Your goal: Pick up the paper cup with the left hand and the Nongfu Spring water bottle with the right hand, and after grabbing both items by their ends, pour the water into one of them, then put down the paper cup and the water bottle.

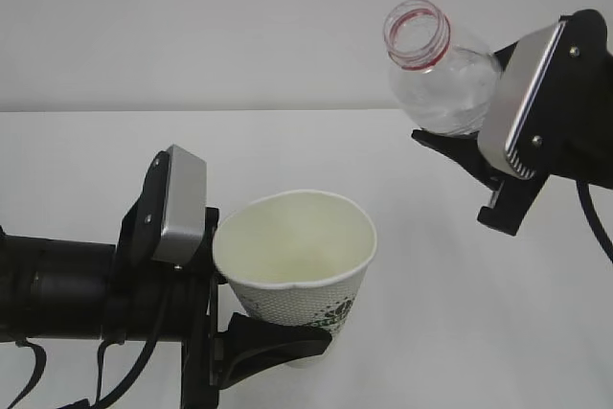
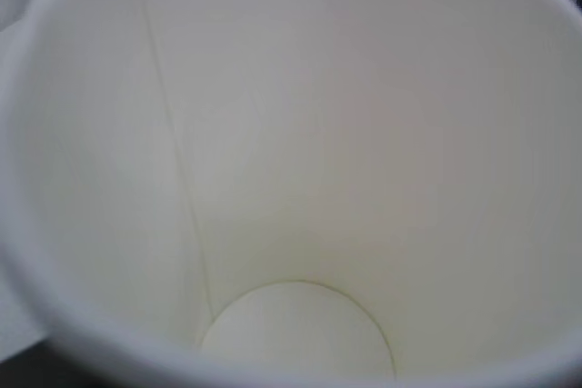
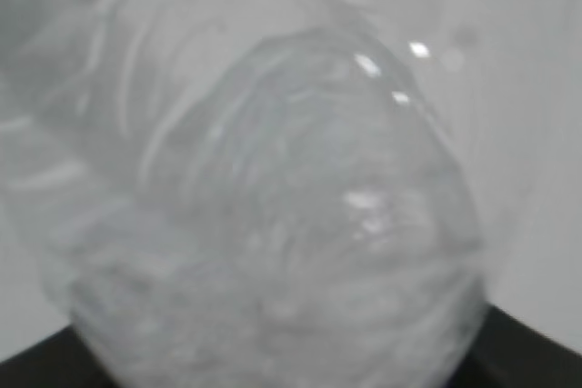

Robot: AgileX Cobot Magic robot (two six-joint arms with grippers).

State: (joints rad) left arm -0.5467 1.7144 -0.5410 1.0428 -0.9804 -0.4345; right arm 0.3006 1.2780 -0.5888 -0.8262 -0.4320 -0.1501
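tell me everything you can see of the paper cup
The paper cup is white and tapered, with a dimpled outer wall, dark green print low on its side and a rolled rim. Its cream inside looks dry and empty. It tilts slightly toward the camera, held above the table by the left hand, whose black fingers clamp its lower part.

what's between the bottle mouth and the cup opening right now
Nothing visible. The Nongfu Spring water bottle, held up in the right hand's tool, sits above and to the right of the paper cup, which the left hand's tool holds. Only open air separates mouth and rim; the cup looks empty inside.
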